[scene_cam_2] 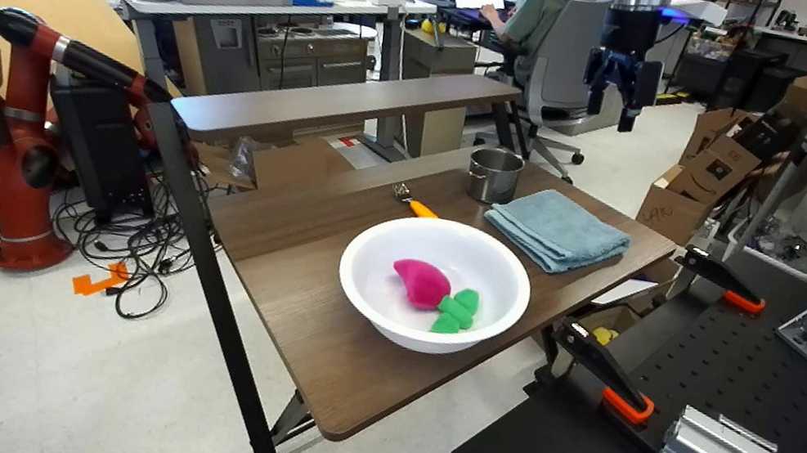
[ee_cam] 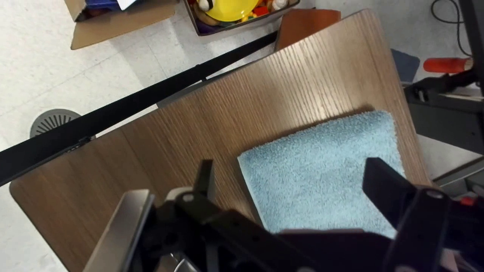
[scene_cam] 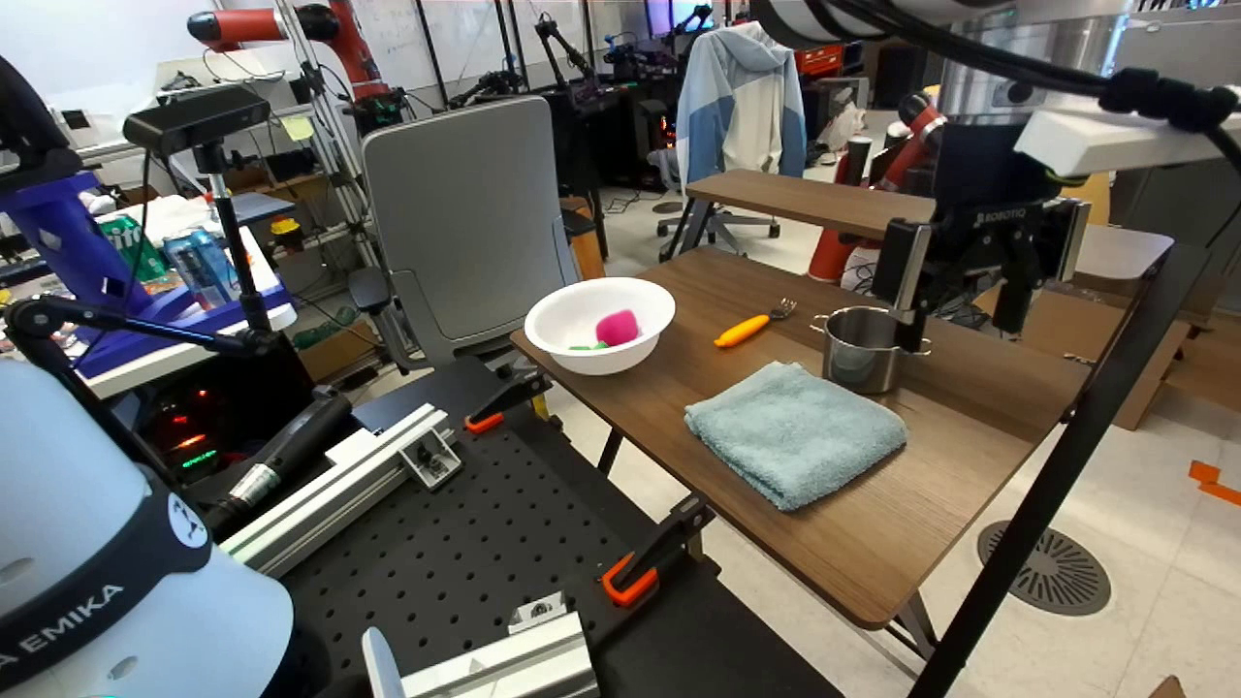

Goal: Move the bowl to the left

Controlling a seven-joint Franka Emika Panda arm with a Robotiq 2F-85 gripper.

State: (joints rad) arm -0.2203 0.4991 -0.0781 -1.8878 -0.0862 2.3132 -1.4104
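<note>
The small silvery metal bowl with two handles stands upright on the wooden table, beside the folded blue towel; it shows in both exterior views [scene_cam: 855,357] [scene_cam_2: 493,180]. In the wrist view only a shiny metal sliver [ee_cam: 184,266] shows at the bottom edge, probably its rim; the rest is hidden. My gripper [scene_cam: 960,320] is open and empty. In an exterior view [scene_cam_2: 612,110] it hangs well above the table, apart from the bowl. In the wrist view its fingers [ee_cam: 289,168] are spread wide over the towel [ee_cam: 321,170], with the bowl off to the lower left.
A wider white bowl [scene_cam: 582,361] with a pink and green toy inside stands at one table end. An orange-handled fork [scene_cam: 742,333] lies between it and the metal bowl. A raised shelf [scene_cam_2: 359,104] and a black frame bar [scene_cam: 1042,475] border the table [scene_cam: 931,514].
</note>
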